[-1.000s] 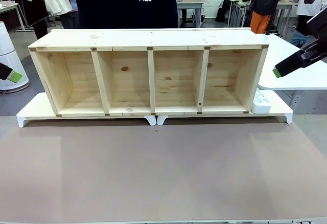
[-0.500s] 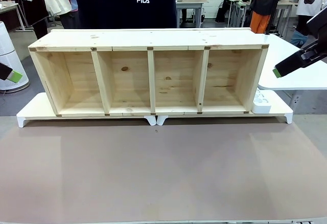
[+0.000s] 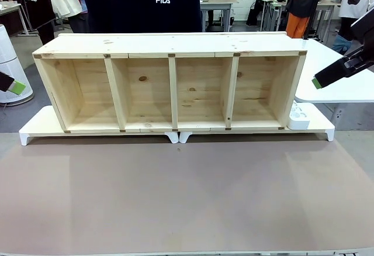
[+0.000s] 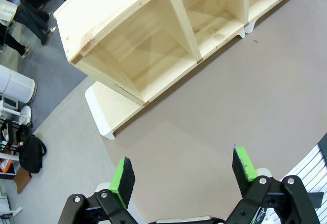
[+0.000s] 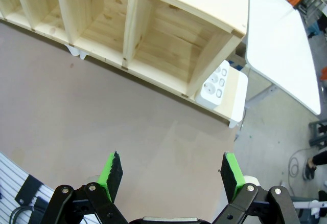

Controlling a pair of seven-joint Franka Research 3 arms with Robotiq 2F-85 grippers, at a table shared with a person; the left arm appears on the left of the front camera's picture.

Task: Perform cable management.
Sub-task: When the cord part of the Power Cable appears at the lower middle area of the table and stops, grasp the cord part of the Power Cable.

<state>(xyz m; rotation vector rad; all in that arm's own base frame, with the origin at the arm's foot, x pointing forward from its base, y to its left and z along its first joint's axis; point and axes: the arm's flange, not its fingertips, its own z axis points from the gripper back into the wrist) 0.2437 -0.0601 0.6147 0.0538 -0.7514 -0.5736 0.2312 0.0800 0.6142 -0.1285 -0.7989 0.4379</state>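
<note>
front view: wooden shelf (image 3: 175,45) with power strip (image 3: 298,116) at its right end; cable, cannot tell where.
left wrist: left gripper (image 4: 183,170) spread, empty.
right wrist: right gripper (image 5: 171,175) spread, empty; best find the cable before descending.

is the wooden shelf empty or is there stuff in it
Empty: all four compartments of the wooden shelf show bare wood, nothing inside.

Open brown worktop (image 3: 187,197) in front; a wooden shelf (image 3: 172,47) with 4 open compartments blocks the far side, white power strip (image 3: 298,116) beside its right end.
</note>
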